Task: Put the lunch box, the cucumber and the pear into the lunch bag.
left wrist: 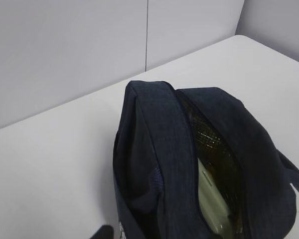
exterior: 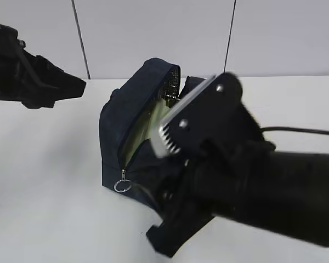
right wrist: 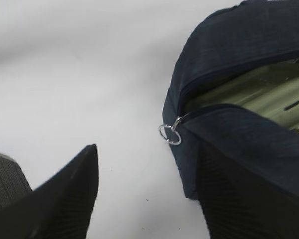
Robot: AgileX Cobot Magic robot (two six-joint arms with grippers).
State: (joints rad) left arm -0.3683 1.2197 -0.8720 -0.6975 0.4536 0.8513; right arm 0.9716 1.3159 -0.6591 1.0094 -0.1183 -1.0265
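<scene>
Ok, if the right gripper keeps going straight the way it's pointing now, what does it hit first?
Most likely the lunch bag: one finger of the open right gripper already lines up with its near end, just below the zipper ring. The other finger points at bare table. Depth is uncertain.

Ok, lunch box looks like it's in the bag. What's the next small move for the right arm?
Probably lift the right gripper up and back from the lunch bag. Its jaws are open and empty beside the zipper ring, the lunch box lies inside, and no cucumber or pear is in view.
</scene>
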